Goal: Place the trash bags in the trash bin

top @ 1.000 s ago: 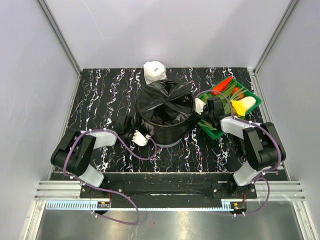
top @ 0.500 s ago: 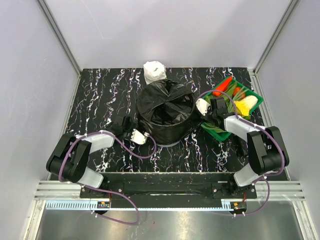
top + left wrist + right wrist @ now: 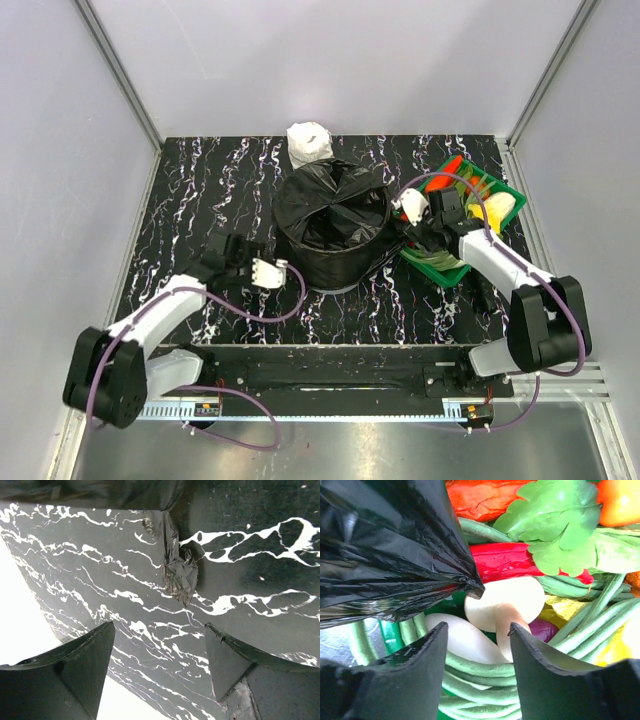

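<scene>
**A:** Where do we find the trash bags (image 3: 333, 205)?

**B:** At the centre of the overhead view. Glossy, crinkly black film is draped over the round, tapered grey trash bin (image 3: 338, 287) and puckers into its mouth.

**A:** And our pincers?

**B:** Both are spread and hold nothing: the left gripper (image 3: 157, 630) and the right gripper (image 3: 477, 627). A twisted bag corner hangs just beyond each.

**A:** What do we advise?

**B:** We judge each corner should be pinched low and both pulled evenly, staying clear of the green basket (image 3: 450, 272) of vegetables.

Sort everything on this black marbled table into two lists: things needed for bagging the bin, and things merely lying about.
Belongs to the job: thin glossy black plastic trash bag; round light-grey plastic bin beneath it.
Just lying about: green rectangular plastic basket of vegetables; small white wrapped roll.
</scene>
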`<action>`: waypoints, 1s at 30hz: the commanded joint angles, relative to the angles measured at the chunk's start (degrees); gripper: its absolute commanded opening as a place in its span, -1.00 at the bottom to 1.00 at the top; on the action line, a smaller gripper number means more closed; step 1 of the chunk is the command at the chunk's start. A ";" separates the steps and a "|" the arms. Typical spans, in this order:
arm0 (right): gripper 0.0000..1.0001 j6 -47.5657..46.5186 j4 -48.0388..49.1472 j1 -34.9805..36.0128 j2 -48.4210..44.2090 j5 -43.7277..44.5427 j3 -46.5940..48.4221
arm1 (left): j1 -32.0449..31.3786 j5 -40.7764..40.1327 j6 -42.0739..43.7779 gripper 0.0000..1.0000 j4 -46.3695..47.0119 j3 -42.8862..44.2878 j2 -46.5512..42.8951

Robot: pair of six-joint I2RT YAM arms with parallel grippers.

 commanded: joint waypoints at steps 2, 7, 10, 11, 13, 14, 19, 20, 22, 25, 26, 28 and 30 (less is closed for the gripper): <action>0.24 6.21 -4.42 -0.29 -4.18 -3.30 5.20 | 2.54 10.65 -8.63 0.53 -15.80 7.48 -8.63; 0.27 9.82 -7.84 -0.29 -6.55 -4.79 9.15 | 5.35 17.94 -19.17 0.53 -27.85 18.20 -12.42; 0.29 12.01 -12.05 -0.29 -8.66 -6.02 13.45 | 6.14 21.81 -24.27 0.53 -31.30 24.61 -14.00; 0.29 12.72 -13.46 -0.29 -9.63 -6.54 14.94 | 6.23 23.22 -26.11 0.53 -31.74 26.90 -14.09; 0.29 13.69 -16.27 -0.29 -11.91 -9.09 17.84 | 6.41 26.12 -29.63 0.53 -32.27 31.73 -13.57; 0.29 13.95 -17.68 -0.29 -13.23 -10.75 19.34 | 6.50 29.00 -31.48 0.50 -32.79 34.10 -12.87; 0.29 14.66 -23.66 0.06 -15.09 -20.07 28.39 | 6.15 39.91 -40.09 0.43 -34.12 49.39 -7.61; 0.29 14.57 -24.37 0.50 -14.56 -21.48 30.06 | 5.80 41.67 -41.85 0.43 -33.94 51.86 -6.20; 0.30 14.57 -25.16 2.16 -13.25 -22.37 33.05 | 3.61 42.22 -46.24 0.43 -32.72 56.34 -2.86; 0.31 14.39 -25.43 6.38 -10.70 -21.85 37.18 | -2.80 37.22 -50.90 0.43 -29.65 59.17 0.92; 0.31 14.83 -25.43 7.35 -9.65 -21.84 38.33 | -4.73 35.47 -51.53 0.43 -29.11 59.87 1.89; 0.31 15.36 -25.95 9.20 -7.45 -23.24 40.52 | -7.55 32.82 -52.67 0.43 -29.02 61.28 4.61; 0.32 16.15 -26.13 10.61 -5.17 -25.96 42.11 | -9.32 30.01 -52.85 0.43 -28.93 62.07 7.25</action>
